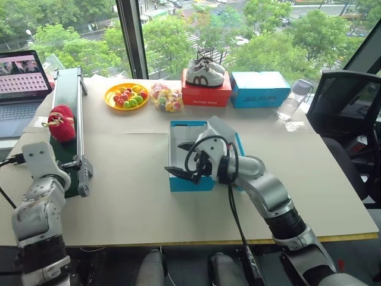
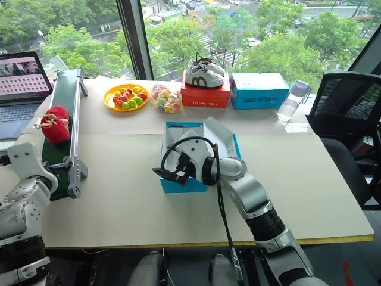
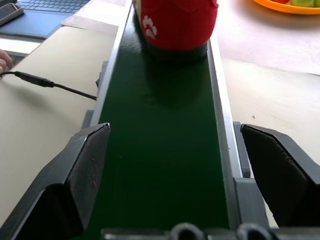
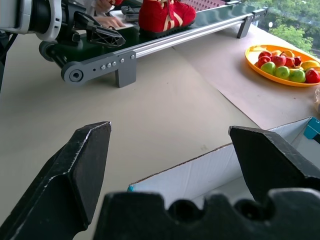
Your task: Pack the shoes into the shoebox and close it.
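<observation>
riding the belt: one red shoe (image 1: 62,123).

A red shoe (image 2: 55,125) sits on the conveyor (image 2: 65,113); the right hand (image 2: 169,173) hovers, fingers spread, over the open shoebox (image 2: 178,185).

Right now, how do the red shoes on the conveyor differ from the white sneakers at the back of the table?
The red shoes are bright red with pale laces; the white sneakers are white and grey with brown marks. The red shoes sit on the green conveyor belt at the table's left, while the white sneakers rest on top of a red box near the window. The red shoes look smaller. Neither pair is gripped by either gripper.
</observation>
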Robot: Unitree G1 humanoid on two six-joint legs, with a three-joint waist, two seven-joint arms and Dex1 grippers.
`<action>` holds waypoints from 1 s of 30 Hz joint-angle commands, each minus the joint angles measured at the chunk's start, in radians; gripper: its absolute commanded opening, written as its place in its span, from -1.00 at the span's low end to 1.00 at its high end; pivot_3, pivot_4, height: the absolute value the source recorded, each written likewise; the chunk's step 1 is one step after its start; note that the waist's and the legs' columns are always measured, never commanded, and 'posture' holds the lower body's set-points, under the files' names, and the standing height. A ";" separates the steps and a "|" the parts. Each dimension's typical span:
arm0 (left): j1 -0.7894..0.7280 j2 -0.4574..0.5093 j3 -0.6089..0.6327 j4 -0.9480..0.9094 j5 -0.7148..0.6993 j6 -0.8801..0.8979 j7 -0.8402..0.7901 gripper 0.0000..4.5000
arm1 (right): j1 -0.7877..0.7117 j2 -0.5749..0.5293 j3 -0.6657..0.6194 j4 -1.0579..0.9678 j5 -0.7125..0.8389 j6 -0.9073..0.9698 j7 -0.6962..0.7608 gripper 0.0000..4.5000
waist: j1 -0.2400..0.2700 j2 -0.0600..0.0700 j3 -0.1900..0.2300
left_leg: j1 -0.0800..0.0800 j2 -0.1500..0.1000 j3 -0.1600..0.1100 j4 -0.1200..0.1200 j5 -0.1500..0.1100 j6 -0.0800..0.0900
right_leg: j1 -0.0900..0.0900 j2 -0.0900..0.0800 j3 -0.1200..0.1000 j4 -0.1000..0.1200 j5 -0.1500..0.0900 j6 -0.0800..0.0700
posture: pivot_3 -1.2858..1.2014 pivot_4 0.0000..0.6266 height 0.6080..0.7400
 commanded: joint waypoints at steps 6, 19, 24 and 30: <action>-0.006 0.004 -0.013 0.013 0.033 -0.059 0.008 1.00 | -0.017 -0.004 -0.032 -0.040 0.001 -0.013 0.002 0.98 | -0.001 0.000 0.000 | 0.000 0.000 0.000 0.000 0.000 0.000 | 0.000 0.000 0.000 0.000 0.000 0.000 | 0.03 -0.52 0.93; -0.028 -0.040 0.026 0.021 -0.004 -0.073 0.023 0.20 | -0.024 -0.008 -0.040 -0.040 -0.003 -0.012 0.003 1.00 | 0.003 0.000 0.000 | 0.000 0.000 0.000 0.000 0.000 0.000 | 0.000 0.000 0.000 0.000 0.000 0.000 | 0.03 -0.52 0.93; -0.093 -0.099 0.009 -0.059 -0.060 -0.283 -0.053 0.11 | -0.035 0.000 -0.050 -0.023 -0.010 -0.015 -0.009 1.00 | 0.005 -0.002 0.000 | 0.000 0.000 0.000 0.001 0.000 -0.001 | 0.001 0.000 0.000 0.000 0.001 0.000 | 0.03 -0.52 0.93; -0.078 -0.234 -0.211 -0.246 -0.161 -0.321 -0.184 0.11 | -0.189 0.251 -0.464 0.098 0.413 0.306 -0.316 1.00 | 0.002 -0.004 -0.001 | -0.002 0.000 0.000 0.001 0.000 -0.001 | 0.001 0.000 0.000 0.000 0.001 0.000 | 0.03 -0.52 0.93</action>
